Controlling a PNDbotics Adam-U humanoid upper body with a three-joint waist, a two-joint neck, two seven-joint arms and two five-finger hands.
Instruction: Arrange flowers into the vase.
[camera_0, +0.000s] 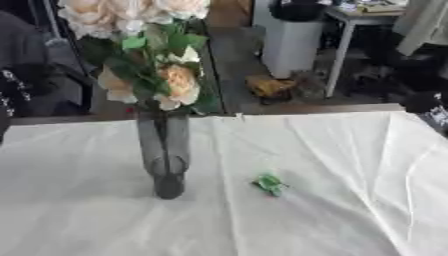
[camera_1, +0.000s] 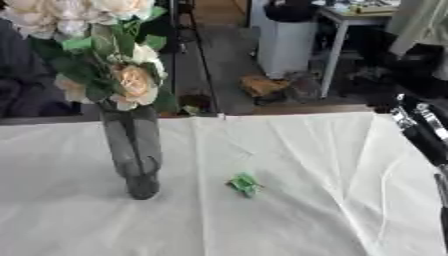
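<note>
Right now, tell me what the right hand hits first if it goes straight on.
Probably nothing: the right hand, barely in view at the right edge, seems aimed past the table's far edge; the vase stands well left.

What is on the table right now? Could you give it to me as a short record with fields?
surface: table under a white cloth
vase: tall, clear, upright, on the left part of the table
flowers: pale peach blooms with green leaves, standing in the vase
loose piece: small green bit lying on the cloth, right of the vase, apart from it
robot arm: black and silver part at the right edge of the right eye view
hands: right one partly in view
</note>
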